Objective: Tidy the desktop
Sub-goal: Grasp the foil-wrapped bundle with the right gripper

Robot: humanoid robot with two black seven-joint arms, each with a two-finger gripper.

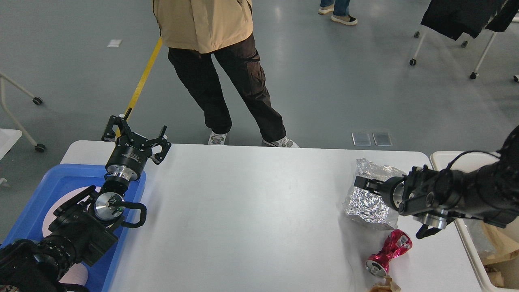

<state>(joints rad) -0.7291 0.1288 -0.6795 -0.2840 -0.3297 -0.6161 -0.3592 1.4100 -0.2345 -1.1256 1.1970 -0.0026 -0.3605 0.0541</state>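
Far left: blue tray (48,182) sits on the left end of the worktop (251,211), partly covered by the left arm. Left gripper (136,136) is raised at the tray's far right corner, near the worktop's back edge; fingers spread wide, holding nothing. The white worktop fills the lower middle of the view, its middle stretch bare. A person (221,61) in a tan jacket and dark trousers stands on the grey floor just behind the back edge.

Right side: crumpled silver foil bag (367,202) lies on the worktop near the right end. Right gripper (363,182) comes in from the right and overlaps the bag's upper part; it is dark and seen nearly end-on, so cannot tell how far the fingers are apart or whether they touch the foil. Just in front of the bag, a crushed red can (389,253) lies on its side. A brown paper scrap (381,287) is at the front edge below the can. Cream bin (492,259) stands off the right end, paper inside.
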